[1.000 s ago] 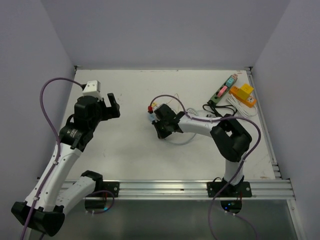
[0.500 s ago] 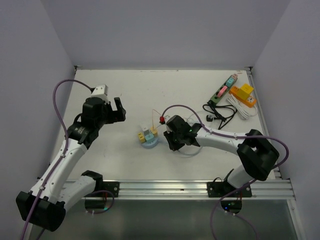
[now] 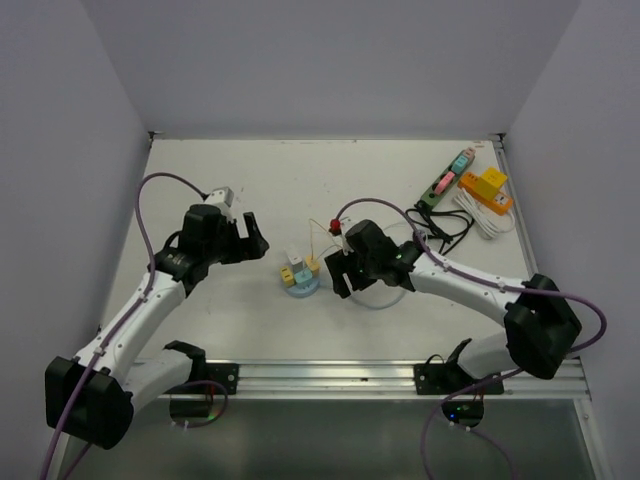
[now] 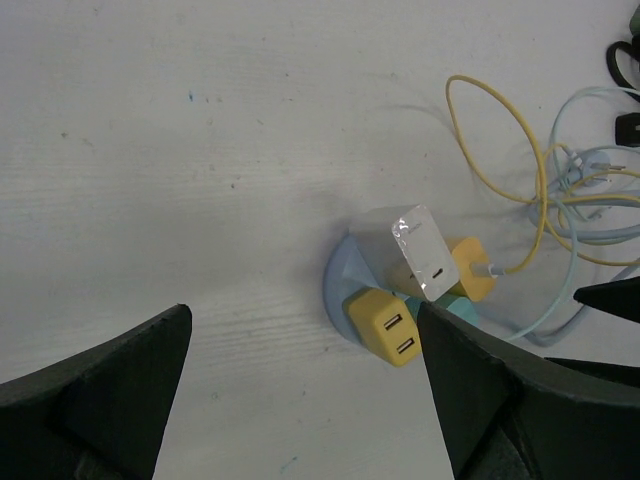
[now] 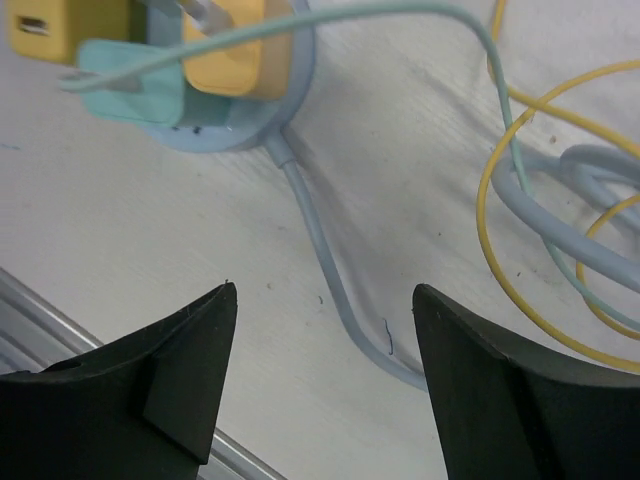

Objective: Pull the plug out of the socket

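Gaping left gripper (image 3: 251, 237) and right gripper (image 3: 338, 274) flank socket (image 3: 300, 286).

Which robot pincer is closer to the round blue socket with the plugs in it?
Right. The right pincer is close beside the socket, open; the left pincer is farther away on its other side, also open.

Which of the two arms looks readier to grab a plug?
Likely left: the open left gripper has the socket and plugs ahead, right of centre. The right gripper, also open, sees the socket off toward a corner.
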`<state>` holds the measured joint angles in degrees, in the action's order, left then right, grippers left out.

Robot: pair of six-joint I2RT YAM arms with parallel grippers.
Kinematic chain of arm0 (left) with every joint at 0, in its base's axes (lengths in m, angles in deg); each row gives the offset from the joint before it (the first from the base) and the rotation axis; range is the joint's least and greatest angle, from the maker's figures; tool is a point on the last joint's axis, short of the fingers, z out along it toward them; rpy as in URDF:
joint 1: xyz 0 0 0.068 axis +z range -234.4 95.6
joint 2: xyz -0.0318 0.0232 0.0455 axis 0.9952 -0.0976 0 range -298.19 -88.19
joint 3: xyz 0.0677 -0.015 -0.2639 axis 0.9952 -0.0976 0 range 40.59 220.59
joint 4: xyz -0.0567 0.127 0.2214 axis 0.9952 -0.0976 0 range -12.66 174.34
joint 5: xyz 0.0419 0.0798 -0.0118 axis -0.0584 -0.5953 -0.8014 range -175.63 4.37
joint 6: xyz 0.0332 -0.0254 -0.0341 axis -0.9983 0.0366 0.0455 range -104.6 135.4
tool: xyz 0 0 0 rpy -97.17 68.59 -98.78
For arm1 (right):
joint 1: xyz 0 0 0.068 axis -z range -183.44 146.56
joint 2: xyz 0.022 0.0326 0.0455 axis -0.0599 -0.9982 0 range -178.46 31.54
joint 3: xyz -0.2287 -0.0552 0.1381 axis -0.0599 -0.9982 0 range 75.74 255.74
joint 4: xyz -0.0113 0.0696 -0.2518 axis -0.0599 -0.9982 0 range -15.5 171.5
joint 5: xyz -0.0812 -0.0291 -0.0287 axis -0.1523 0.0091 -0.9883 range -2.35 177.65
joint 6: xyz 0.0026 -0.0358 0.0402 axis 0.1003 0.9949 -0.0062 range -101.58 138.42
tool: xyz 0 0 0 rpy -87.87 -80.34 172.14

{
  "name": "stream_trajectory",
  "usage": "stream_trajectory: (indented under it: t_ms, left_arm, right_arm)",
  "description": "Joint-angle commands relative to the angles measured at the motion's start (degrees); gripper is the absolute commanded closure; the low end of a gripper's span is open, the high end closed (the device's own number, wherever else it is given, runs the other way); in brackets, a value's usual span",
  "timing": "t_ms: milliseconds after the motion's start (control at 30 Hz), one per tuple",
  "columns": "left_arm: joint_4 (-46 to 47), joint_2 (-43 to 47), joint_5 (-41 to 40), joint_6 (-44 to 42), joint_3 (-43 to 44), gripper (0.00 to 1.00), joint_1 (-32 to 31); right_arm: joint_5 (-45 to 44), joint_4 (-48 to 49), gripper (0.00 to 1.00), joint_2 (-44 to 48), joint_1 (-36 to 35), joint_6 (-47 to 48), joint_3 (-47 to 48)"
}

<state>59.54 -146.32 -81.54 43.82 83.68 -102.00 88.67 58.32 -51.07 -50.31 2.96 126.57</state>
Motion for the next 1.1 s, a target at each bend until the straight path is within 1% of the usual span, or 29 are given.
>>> stream_trajectory:
  t_ms: [0, 100, 133, 233, 267, 333, 433, 533, 600, 733, 867, 1067]
  left_arm:
    - [3.09, -0.05, 2.67, 2.6, -0.2, 0.02, -0.94]
    - [4.05, -0.84, 3.46, 3.65, -0.81, 0.03, -1.73]
    - [4.14, -1.28, 3.63, 4.0, -0.99, 0.04, -1.99]
    - [3.79, -2.69, 3.64, 5.85, -1.43, 0.07, -3.05]
    - [3.7, -2.95, 2.94, 7.07, -1.43, 0.1, -3.74]
    - [3.35, -3.48, 2.06, 8.31, -1.52, 0.12, -4.71]
    - [2.39, -4.18, -0.75, 10.51, -0.73, 0.14, -7.26]
    - [1.51, -5.41, -3.3, 13.4, -0.03, 0.15, -10.34]
    - [1.24, -6.73, -5.49, 15.6, 0.33, 0.17, -12.71]
    - [0.28, -9.37, -8.84, 18.07, 1.2, 0.22, -15.79]
    - [-0.52, -12.44, -13.75, 20.35, 3.13, 0.25, -18.77]
    - [-0.51, -15.6, -16.66, 22.37, 5.07, 0.28, -19.83]
  right_arm:
    - [1.71, -1.08, 0.25, 6.3, -0.41, -0.97, 4.28]
    - [1.88, 0.15, 0.24, 7.55, -0.68, -3.07, 4.54]
    - [1.45, 1.63, 0.24, 7.55, -0.68, -5.17, 4.72]
    - [1.62, 3.92, 0.25, 6.06, -1.29, -7.99, 6.38]
    - [1.53, 4.02, 0.25, 5.62, -1.55, -9.22, 8.13]
    - [1.53, 3.67, 0.26, 4.48, -1.99, -9.67, 10.24]
    - [-0.75, 0.96, 0.27, 1.93, -1.99, -10.02, 15.77]
    - [-2.51, 0.68, 0.29, 0.17, -1.99, -10.46, 17.2]
    - [-3.38, 0.94, 0.29, -0.71, -1.99, -11.16, 17.37]
    - [-4.97, 1.29, 0.3, -1.15, -1.91, -12.4, 16.06]
    - [-6.11, 2.87, 0.3, 0.51, -1.99, -12.84, 11.24]
    - [-6.29, 7.09, 0.3, 3.85, -2.0, -13.01, 3.42]
